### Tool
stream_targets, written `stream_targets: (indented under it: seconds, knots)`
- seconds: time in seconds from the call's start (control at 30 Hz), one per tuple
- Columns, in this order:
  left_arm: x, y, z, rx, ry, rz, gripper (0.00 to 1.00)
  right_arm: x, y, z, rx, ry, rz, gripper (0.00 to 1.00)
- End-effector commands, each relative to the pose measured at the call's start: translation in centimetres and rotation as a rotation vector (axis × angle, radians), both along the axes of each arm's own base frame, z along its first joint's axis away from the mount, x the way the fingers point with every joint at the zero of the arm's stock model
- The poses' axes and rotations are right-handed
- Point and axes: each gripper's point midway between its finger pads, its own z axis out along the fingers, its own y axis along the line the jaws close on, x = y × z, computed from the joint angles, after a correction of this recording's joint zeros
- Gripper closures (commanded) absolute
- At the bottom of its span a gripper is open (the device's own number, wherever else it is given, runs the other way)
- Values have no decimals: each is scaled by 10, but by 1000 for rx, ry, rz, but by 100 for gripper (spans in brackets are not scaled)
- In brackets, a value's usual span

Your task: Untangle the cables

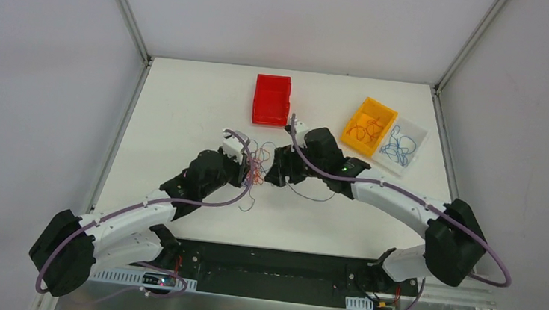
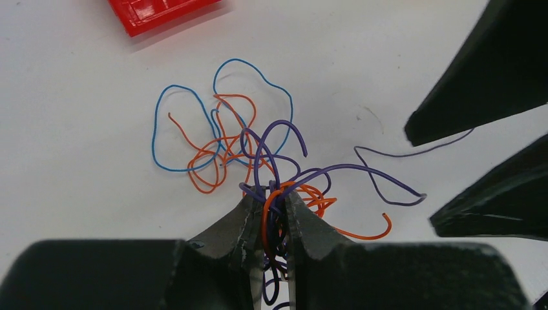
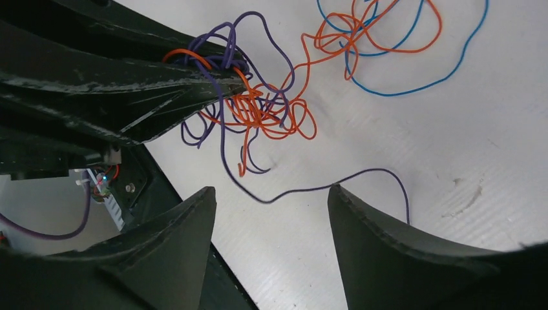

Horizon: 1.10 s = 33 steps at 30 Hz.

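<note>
Over the table's [image 1: 186,102] middle, seen from above, the cables [image 1: 258,165] bunch between both arms, touching the left gripper [image 1: 247,170]. From the left wrist, its jaws pinch the orange-and-purple knot, and loose loops fan away beyond. From the right wrist, the right gripper [image 3: 271,194] gapes empty. One purple strand [image 3: 304,189] runs rightward from the knot, across the gap between its fingertips.

The cables [image 2: 257,161], thin orange, blue and purple wires, lie tangled, one bunch pinched in the left claw [image 2: 274,197].
</note>
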Motion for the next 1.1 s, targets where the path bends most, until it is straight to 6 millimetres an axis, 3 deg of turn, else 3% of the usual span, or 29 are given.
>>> stream_targets:
  seconds: [0.0, 0.17, 0.3, 0.37, 0.5, 0.6, 0.77, 0.87, 0.97, 1.07]
  knots:
    - [0, -8, 19, -45, -66, -50, 84, 19, 35, 22, 69, -135, 81, 36]
    - [0, -8, 19, -44, -66, -52, 84, 19, 48, 18, 81, -134, 97, 51]
    - [2, -6, 16, -33, -62, -36, 82, 19, 47, 24, 103, -144, 80, 88]
    - [6, -1, 14, -16, -56, -2, 79, 19, 42, 33, 115, -161, 59, 99]
    - [22, 27, 0, 65, -21, 187, 66, 13, 24, 69, 151, -222, 15, 100]
    - [32, 50, -10, 142, 16, 330, 66, 3, 13, 102, 196, -263, 10, 100]
    - [39, 62, -26, 183, 103, 396, 67, -9, -9, 150, 247, -317, -24, 100]
    - [41, 66, -34, 194, 148, 409, 73, -13, -25, 175, 272, -364, -68, 100]
    - [41, 65, -36, 186, 167, 393, 91, -11, -41, 192, 270, -402, -130, 100]
    - [41, 75, -39, 195, 179, 438, 95, 0, -64, 205, 234, -449, -244, 100]
